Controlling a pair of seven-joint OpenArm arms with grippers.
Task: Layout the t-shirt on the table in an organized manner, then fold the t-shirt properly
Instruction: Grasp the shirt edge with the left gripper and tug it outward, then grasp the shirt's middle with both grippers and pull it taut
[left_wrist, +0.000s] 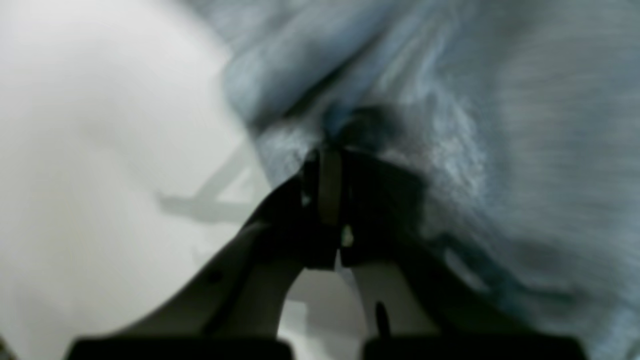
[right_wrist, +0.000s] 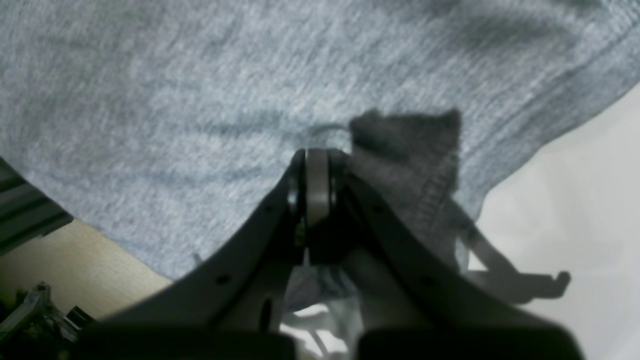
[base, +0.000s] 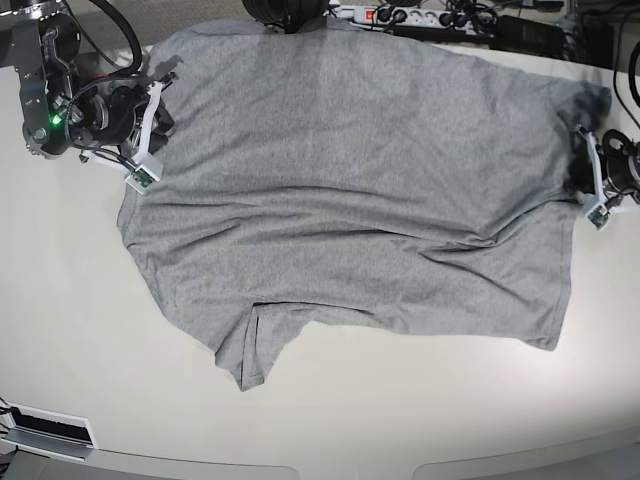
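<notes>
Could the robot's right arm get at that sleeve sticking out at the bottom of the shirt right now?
Probably not straight away. Its right fingers are shut and empty above the t-shirt near the top, far from the sleeve. The table between looks free, but it would have to move over and open first.

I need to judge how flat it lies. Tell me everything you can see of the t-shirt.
The t-shirt is heather-grey knit, spread broadly over the off-white table, with diagonal wrinkles across the middle and one sleeve folded at the near edge. No print shows. The left gripper and right gripper are empty above opposite sides, jaws shut.
</notes>
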